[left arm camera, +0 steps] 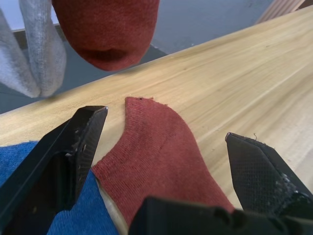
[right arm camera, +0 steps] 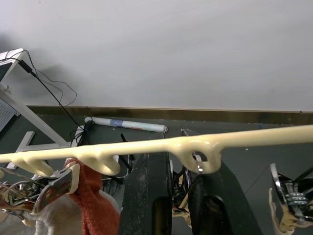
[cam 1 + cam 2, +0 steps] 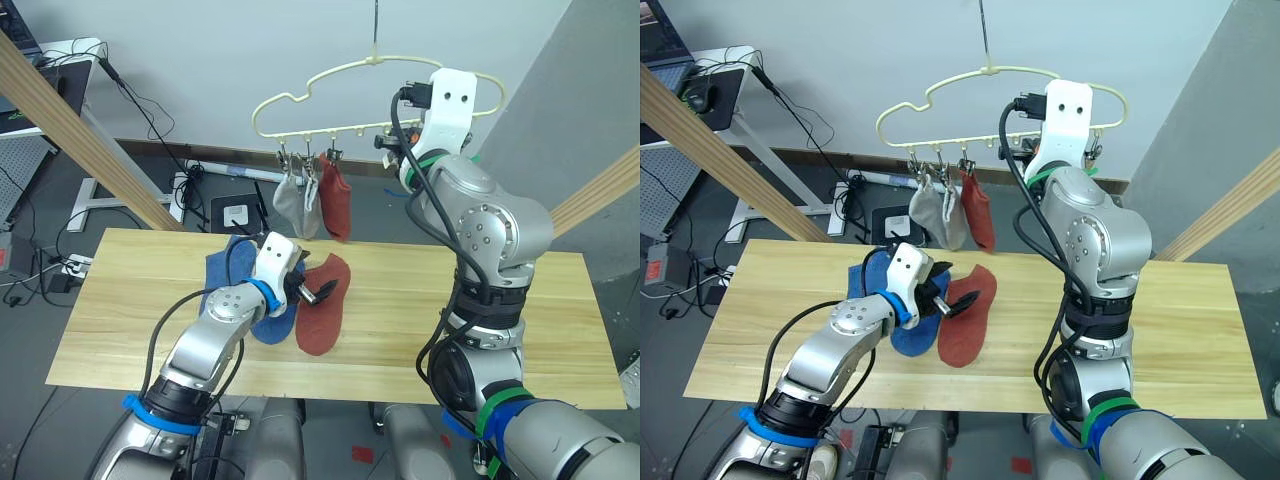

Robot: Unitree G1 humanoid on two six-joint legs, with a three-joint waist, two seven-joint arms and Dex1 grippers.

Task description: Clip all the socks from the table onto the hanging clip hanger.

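Note:
The pale-yellow clip hanger (image 3: 300,100) hangs above the table's (image 3: 500,300) far edge. Two grey socks (image 3: 295,205) and a rust-red sock (image 3: 338,205) hang from its left clips. On the table lie a second rust-red sock (image 3: 325,322) and blue socks (image 3: 222,268), which overlap. My left gripper (image 3: 315,292) hovers just over the lying red sock, open, its fingers (image 1: 73,142) straddling the sock's cuff end. My right gripper (image 3: 392,148) is raised to the hanger's lower bar, its fingers (image 2: 146,196) closed around a small metal clip.
Slanted wooden poles of a frame cross at the left (image 3: 80,130) and right (image 3: 600,190). Behind the table are a white desk (image 3: 85,60), cables and a power strip on the floor. The table's right half is bare wood.

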